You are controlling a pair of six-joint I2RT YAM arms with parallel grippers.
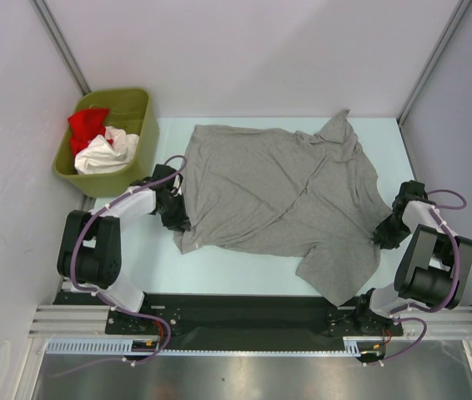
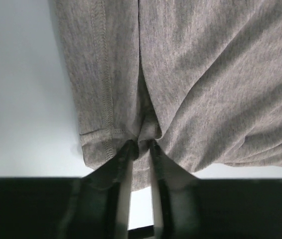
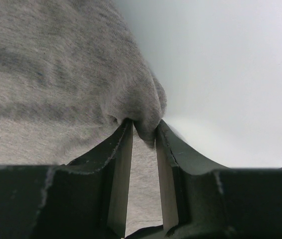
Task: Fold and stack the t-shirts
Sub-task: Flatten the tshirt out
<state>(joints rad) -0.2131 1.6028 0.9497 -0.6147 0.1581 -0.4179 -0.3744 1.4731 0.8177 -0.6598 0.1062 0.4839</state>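
A large heather-grey t-shirt (image 1: 278, 196) lies loosely spread and creased across the pale table. My left gripper (image 1: 176, 218) is at its near-left edge. In the left wrist view the gripper (image 2: 141, 146) is shut on a bunched fold of the grey t-shirt (image 2: 206, 74), beside the stitched hem (image 2: 106, 99). My right gripper (image 1: 384, 232) is at the shirt's right edge. The right wrist view shows this gripper (image 3: 144, 127) part open around a lump of the grey t-shirt (image 3: 46, 74). A red t-shirt (image 1: 87, 125) and a white t-shirt (image 1: 107, 154) lie crumpled in the bin.
An olive-green plastic bin (image 1: 133, 173) stands at the table's far left, just beyond the left arm. Grey walls close in on both sides and the back. The arms' base rail (image 1: 244, 312) runs along the near edge.
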